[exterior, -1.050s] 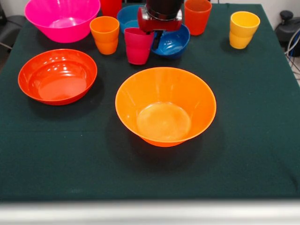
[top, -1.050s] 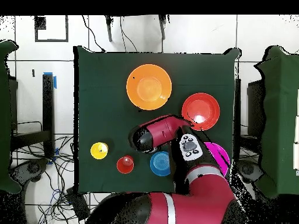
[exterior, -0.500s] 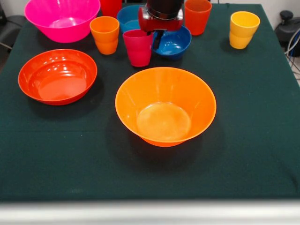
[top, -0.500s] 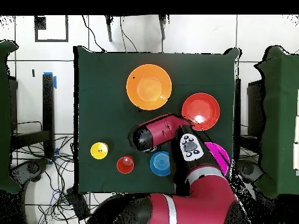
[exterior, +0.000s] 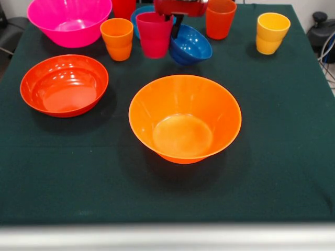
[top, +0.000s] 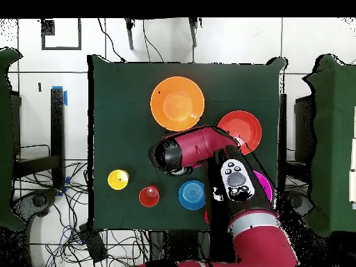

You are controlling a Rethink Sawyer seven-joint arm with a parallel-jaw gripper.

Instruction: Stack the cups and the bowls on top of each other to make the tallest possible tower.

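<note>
Front view, left to right: a big pink bowl with deep flaring walls stands at the far left corner of the dark green cloth-covered surface; nearer lies a wide, shallow orange-red bowl. All vessels are smooth, glossy plastic, and none bears legible writing. An orange cup with tapered sides stands just right of the pink bowl. Beside it a red-pink cup hangs from the gripper: a black finger dips inside its rim, and the jaws appear closed on the cup wall, though the red body at the top edge hides most of the grasp. A light blue bowl shows behind this cup, and a small dark blue bowl hangs tilted just right of it. The big yellow-orange bowl, conical with a flat floor, occupies the centre and is empty. Farther right stand a red cup and an orange-yellow cup. The overhead view shows the red and black arm covering the grasped cup and the dark blue bowl, while exposing the full light blue bowl.
</note>
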